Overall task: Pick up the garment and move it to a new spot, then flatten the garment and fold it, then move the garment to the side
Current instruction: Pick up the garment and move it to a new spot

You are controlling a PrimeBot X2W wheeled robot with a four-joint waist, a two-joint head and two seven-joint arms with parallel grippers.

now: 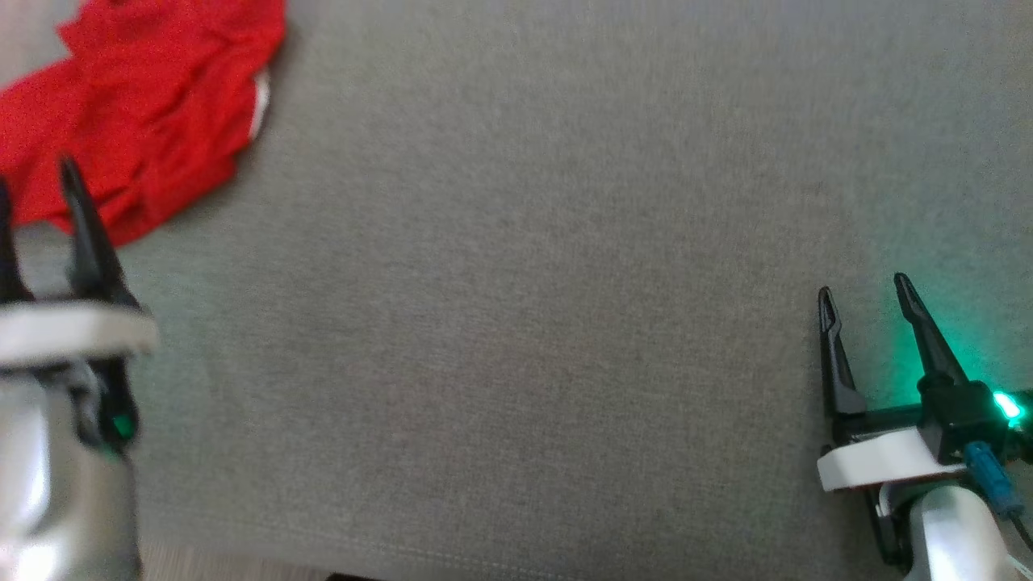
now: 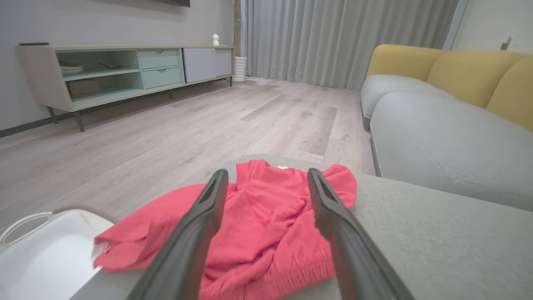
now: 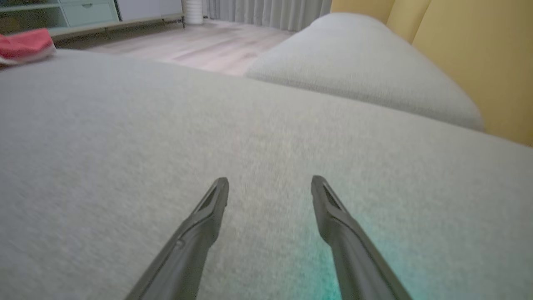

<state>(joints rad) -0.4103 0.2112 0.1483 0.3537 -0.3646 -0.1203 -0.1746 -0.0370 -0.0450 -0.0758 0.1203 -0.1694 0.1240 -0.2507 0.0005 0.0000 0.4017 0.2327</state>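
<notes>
Red garment (image 1: 137, 105) lies crumpled at far-left corner of the grey cushion (image 1: 524, 323). My left gripper (image 2: 267, 173) is at its near edge, jaws wide, empty. Right gripper (image 1: 862, 284) well apart from it, jaws wide, empty.

The red garment (image 1: 137, 105) ran off the head view's top and left edges. The left gripper (image 1: 32, 173) was blurred there, one finger cut by the left edge. In the left wrist view its fingers (image 2: 195, 225) hid strips of the garment, and a white tub (image 2: 46, 250) was cropped at the corner.
</notes>
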